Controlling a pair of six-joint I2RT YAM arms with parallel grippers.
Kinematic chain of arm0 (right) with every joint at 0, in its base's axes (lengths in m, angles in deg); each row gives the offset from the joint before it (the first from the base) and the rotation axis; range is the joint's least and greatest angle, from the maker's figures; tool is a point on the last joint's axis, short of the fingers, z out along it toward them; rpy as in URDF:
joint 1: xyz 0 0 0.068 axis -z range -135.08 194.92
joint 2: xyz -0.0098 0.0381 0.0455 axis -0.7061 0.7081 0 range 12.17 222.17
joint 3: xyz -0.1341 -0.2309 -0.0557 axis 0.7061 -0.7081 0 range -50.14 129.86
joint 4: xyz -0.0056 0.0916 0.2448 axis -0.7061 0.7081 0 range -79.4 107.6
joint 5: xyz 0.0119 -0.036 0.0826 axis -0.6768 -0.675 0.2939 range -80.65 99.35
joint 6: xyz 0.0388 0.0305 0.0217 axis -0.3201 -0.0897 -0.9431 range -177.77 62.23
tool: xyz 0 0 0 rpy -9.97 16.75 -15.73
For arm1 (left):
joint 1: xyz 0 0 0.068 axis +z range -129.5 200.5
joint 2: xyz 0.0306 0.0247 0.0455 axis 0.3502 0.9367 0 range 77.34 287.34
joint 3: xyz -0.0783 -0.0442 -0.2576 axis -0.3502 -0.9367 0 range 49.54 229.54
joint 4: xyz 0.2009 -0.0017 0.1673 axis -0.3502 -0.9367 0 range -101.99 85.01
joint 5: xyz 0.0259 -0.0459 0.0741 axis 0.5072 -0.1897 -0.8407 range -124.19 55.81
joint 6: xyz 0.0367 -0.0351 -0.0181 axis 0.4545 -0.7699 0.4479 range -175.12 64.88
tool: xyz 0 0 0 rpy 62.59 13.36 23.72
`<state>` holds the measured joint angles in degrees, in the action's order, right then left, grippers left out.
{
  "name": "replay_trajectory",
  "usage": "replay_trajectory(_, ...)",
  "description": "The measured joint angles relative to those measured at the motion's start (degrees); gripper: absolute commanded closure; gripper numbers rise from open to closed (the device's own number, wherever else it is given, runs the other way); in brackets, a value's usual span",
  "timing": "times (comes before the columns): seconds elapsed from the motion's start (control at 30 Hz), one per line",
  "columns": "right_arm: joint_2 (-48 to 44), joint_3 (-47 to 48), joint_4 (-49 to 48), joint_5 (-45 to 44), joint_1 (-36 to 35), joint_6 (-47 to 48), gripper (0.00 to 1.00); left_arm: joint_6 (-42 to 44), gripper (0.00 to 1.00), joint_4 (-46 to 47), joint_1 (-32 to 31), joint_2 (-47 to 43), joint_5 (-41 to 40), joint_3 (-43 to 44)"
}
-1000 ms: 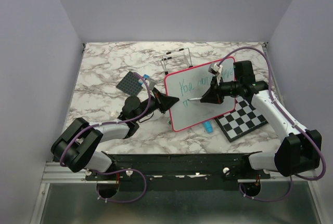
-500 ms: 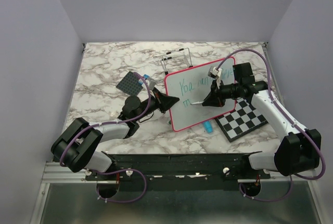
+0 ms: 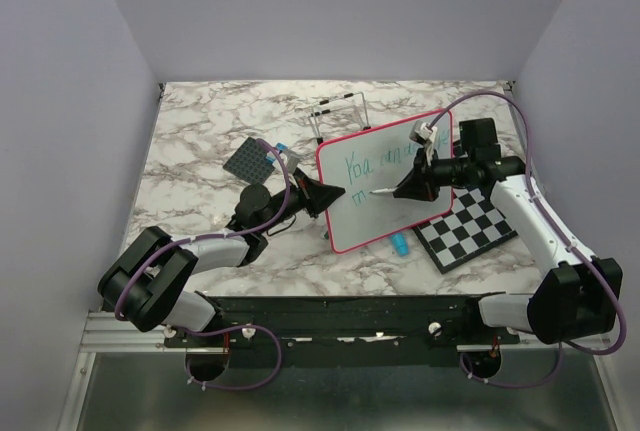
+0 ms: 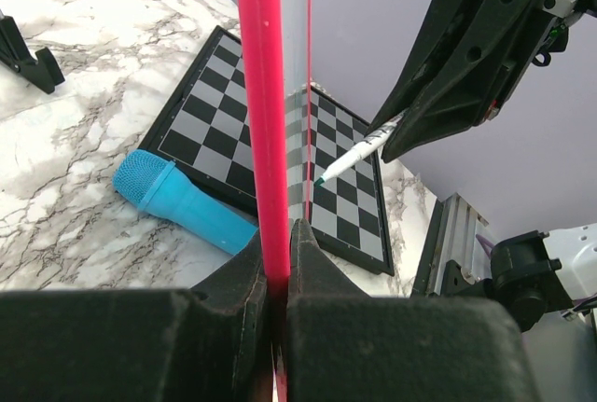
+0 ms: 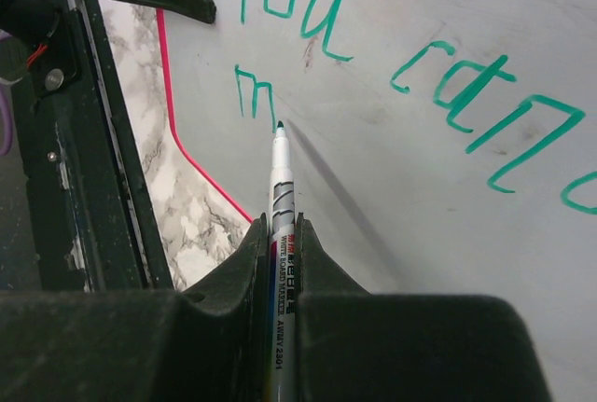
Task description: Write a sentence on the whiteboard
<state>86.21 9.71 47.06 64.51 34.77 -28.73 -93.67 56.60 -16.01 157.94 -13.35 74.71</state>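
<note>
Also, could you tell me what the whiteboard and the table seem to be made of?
The whiteboard: glossy white, likely a coated sheet, since it mirrors the checkered board; its pink frame looks plastic. The table: grey-veined marble pattern, possibly laminate rather than stone.

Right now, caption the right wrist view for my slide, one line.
Right gripper, shut on a marker, holds its tip close to the whiteboard beside the second line of the sentence.
</note>
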Motion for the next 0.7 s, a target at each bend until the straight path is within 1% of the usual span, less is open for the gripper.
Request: replay_trajectory(0.7, 1.49, -0.02, -4.09, 0.0, 0.13, -4.24, 0.99, 0.35, 1.0, -0.42, 0.0, 0.0, 0.33, 0.35)
